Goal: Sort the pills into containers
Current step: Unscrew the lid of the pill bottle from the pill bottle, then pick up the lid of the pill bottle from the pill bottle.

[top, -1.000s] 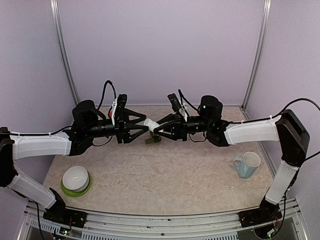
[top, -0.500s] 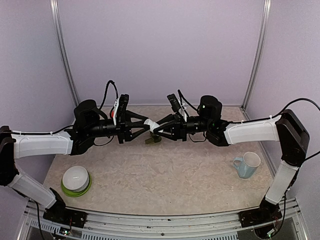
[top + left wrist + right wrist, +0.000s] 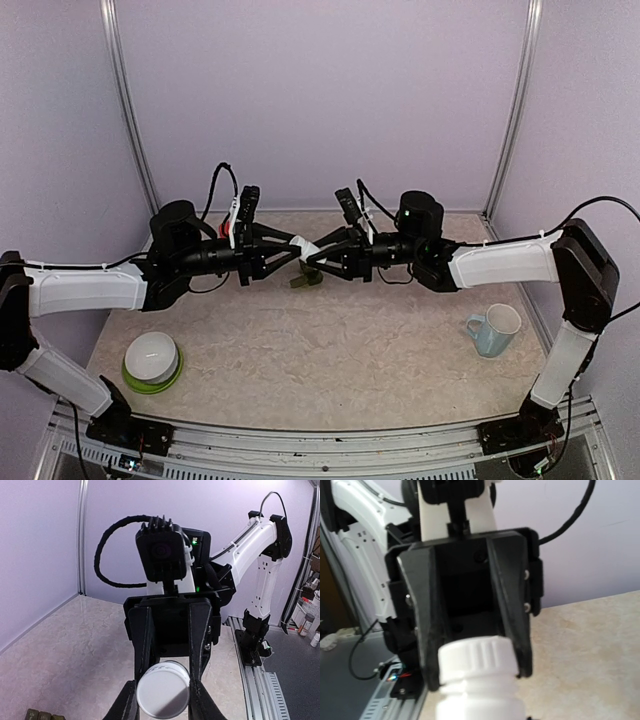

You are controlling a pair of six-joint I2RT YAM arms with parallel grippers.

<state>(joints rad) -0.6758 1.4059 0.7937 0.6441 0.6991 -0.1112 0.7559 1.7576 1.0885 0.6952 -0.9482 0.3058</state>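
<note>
two grips share the small white plastic bottle (image 3: 302,246): my left gripper (image 3: 292,249) just clamped its cap (image 3: 476,657), right gripper (image 3: 314,258) clenches its body, ready to unscrew; dark green three-compartment containers (image 3: 306,281) lie a little behind the table's (image 3: 330,350) middle.

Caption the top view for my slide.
Left end effector and right end effector grip one white bottle in mid-air; green containers lie on the table.

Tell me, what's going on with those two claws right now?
Left claw shut on cap of white bottle; right claw shut on its body, mid-air. Green container strip on table below, untouched. Nothing seen in the way.
</note>
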